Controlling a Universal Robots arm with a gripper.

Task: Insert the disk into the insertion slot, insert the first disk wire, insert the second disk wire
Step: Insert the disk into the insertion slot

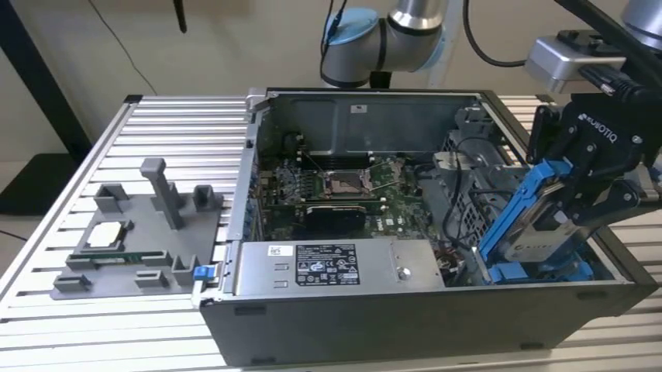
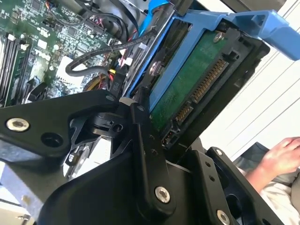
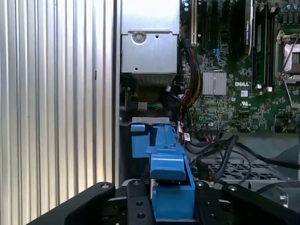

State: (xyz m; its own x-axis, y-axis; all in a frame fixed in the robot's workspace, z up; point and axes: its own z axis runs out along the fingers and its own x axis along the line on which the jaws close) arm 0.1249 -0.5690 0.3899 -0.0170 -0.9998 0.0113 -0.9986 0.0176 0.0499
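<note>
the black two-finger gripper [image 1: 569, 203] is clamped on the disk [image 1: 535, 232], a flat silver-grey hard drive clipped in a bright blue plastic carrier frame. in the first wrist view the black fingers [image 3: 134, 204] sit against both sides of the carrier. the disk is tilted: its upper end is raised toward the exterior view's right and its lower end is down inside the insertion slot [image 1: 470, 225], a grey perforated-metal drive bay with blue plastic parts at the near right corner of the open black computer case [image 1: 414, 318]. the disk is not seated flat. in the second wrist view the green circuit board [image 2: 197, 77] on the disk faces the camera, with black cables [image 2: 101, 54] near it. toward the exterior view's left of the slot are a grey labelled power-supply box [image 1: 331, 267] and the green motherboard [image 1: 331, 190]. the case stands on a ribbed aluminium table [image 1: 166, 124], which also carries a grey fixture tray [image 1: 135, 232]. a person's hand [image 2: 281, 154] appears beyond the disk.
</note>
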